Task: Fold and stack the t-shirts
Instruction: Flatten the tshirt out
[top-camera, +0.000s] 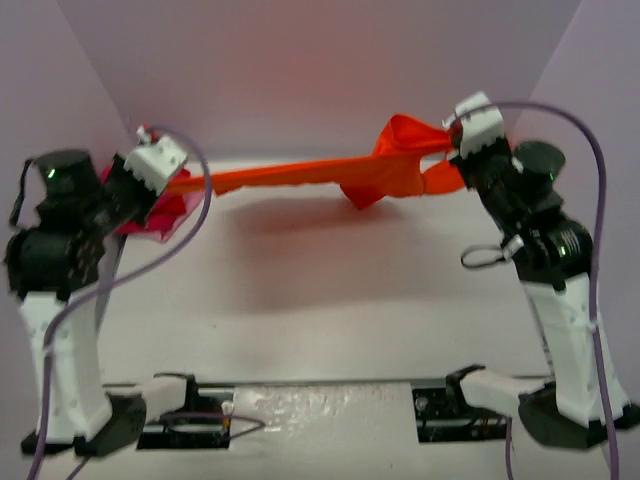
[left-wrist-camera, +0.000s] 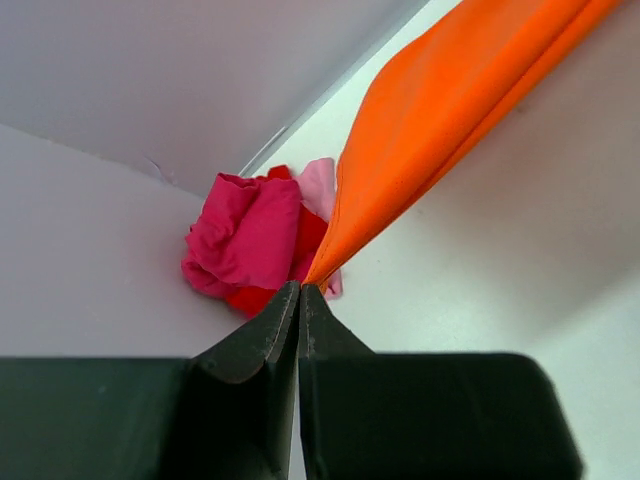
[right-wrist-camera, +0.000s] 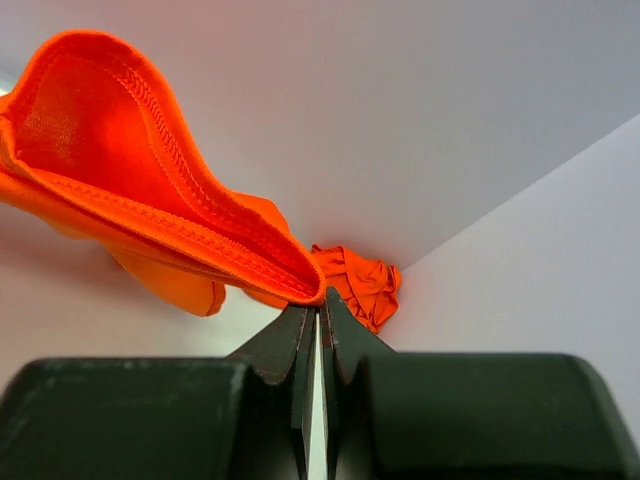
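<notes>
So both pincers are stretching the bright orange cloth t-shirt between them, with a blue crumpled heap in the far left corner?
Not blue: the left wrist view shows the crumpled cloth heap is magenta, red and pale pink. The rest holds.

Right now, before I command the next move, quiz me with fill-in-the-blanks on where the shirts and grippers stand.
The left gripper and right gripper are both ____ on the orange t-shirt stretched between them. The crumpled pile in the far left corner holds magenta, red and pale ____ cloth. The crumpled shirt in the far right corner is ____. Missing words: shut; pink; orange.
</notes>
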